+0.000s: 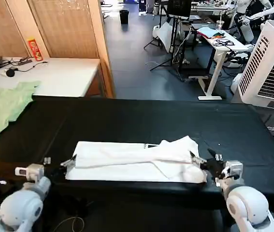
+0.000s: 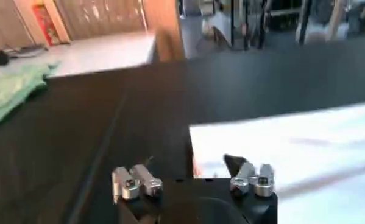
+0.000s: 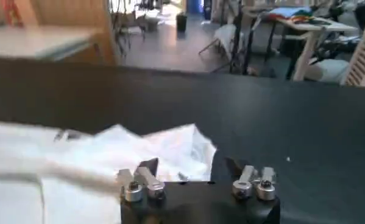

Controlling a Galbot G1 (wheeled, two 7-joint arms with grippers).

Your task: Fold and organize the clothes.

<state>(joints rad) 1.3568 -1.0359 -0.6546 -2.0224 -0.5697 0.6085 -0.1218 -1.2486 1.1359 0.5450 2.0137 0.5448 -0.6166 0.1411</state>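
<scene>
Wide black cloth-covered worktop (image 1: 141, 121) bearing, along its near edge, the plain white cotton T-shirt (image 1: 132, 159), already folded lengthwise into a long narrow band with a rumpled flap at its right end. A pale green garment (image 1: 4, 106) lies apart at the far left corner. The left end effector (image 1: 68, 163) sits at the band's left end with its fingers spread, one on the cloth edge and one on bare worktop; the right end effector (image 1: 200, 163) sits at the right end, fingers likewise parted around the rumpled flap. The step in hand appears to be taking hold of both ends for a crosswise fold; the next move probably calls for closing both on the fabric edges and carrying one end over the other.
</scene>
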